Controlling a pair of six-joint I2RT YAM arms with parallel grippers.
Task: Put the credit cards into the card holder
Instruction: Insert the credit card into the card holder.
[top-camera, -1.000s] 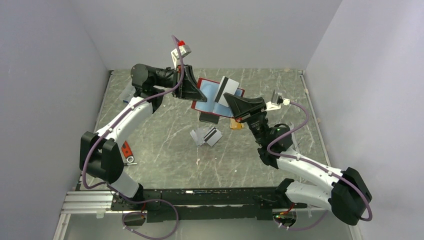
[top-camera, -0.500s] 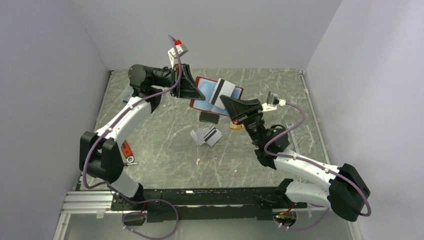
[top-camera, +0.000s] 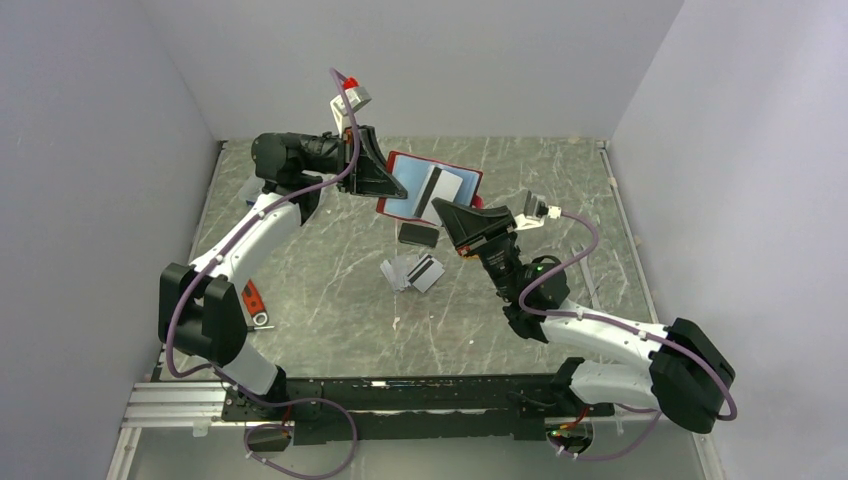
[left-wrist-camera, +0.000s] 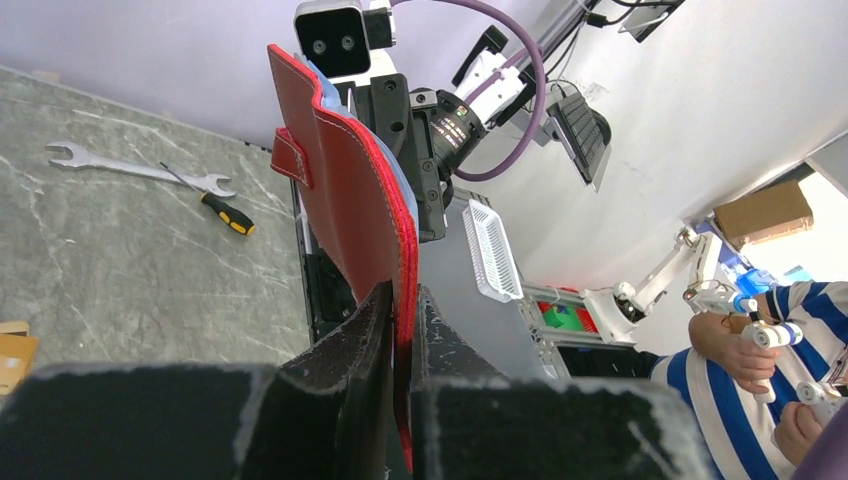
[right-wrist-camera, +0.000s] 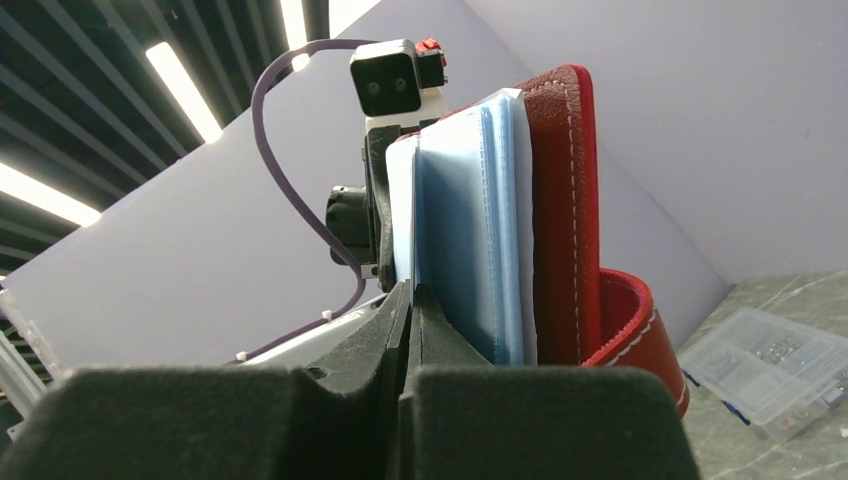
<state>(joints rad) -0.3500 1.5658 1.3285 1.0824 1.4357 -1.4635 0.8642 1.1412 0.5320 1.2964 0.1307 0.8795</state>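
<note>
Above the far middle of the grey, marble-veined worktop (top-camera: 330, 300) the card holder (top-camera: 415, 183) is held up in the air, spread open like a little book. It is dark-red leather with pale stitching outside and has glossy blue-clear sleeves (right-wrist-camera: 470, 240) inside. The left claw (top-camera: 392, 185) pinches its left edge, black pads pressed hard on the leather (in the left wrist view the red rim runs straight down into the grip). The right claw (top-camera: 442, 207) reaches up from the near side, pressed together on the lower edge of a grey-white card (top-camera: 443, 185). This thin, stiff rectangle with a dark stripe lies against the sleeves. In the right wrist view its pale edge stands just beside the front sleeve, and I cannot tell whether it sits inside a pocket. On the stone below the holder lies a flat black card (top-camera: 418, 235), and nearer the arms is a loose fan of grey striped cards (top-camera: 412, 272). A clear plastic compartment box (right-wrist-camera: 770, 370) rests on the worktop. A slim steel spanner (left-wrist-camera: 130, 172) and a yellow-and-black screwdriver (left-wrist-camera: 225, 213) lie crossed.
</note>
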